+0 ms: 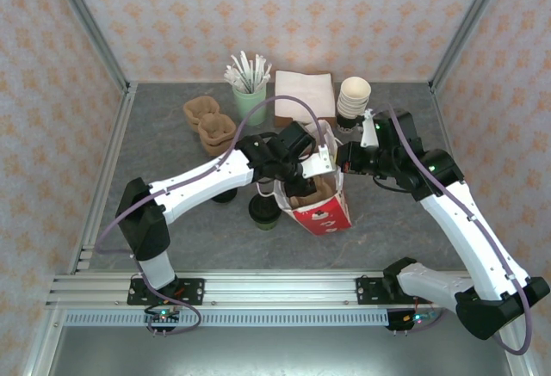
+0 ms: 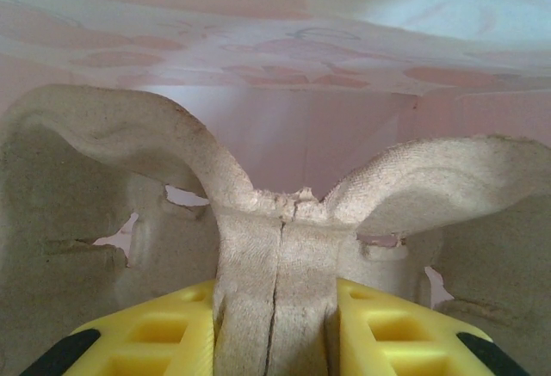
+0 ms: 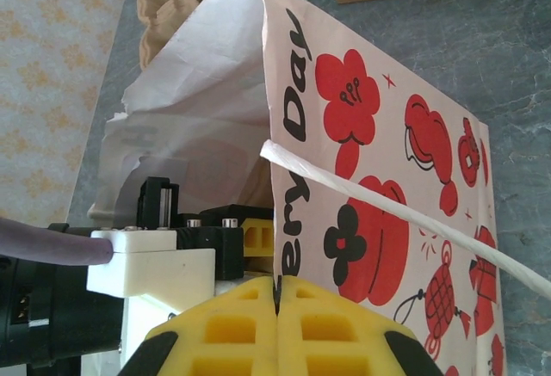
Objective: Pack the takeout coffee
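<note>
A red-and-white paper bag [image 1: 325,211] stands open at mid-table. My left gripper [image 1: 303,168] reaches into its mouth, shut on the centre ridge of a brown pulp cup carrier [image 2: 274,255]. Its yellow fingers [image 2: 392,329] press that ridge from both sides, and the bag's pale walls surround the carrier. My right gripper [image 3: 277,294] is shut on the bag's rim [image 3: 274,221] from the right and appears in the top view too [image 1: 342,159]. A dark cup with a black lid [image 1: 263,212], the takeout coffee, stands on the table just left of the bag.
At the back are a pale green cup of white sticks [image 1: 249,92], a box of napkins [image 1: 303,96], stacked pulp carriers [image 1: 211,122] and a stack of pale cups [image 1: 354,96]. A dark round object [image 1: 225,194] sits under my left arm. The bag's white handle [image 3: 387,212] hangs loose.
</note>
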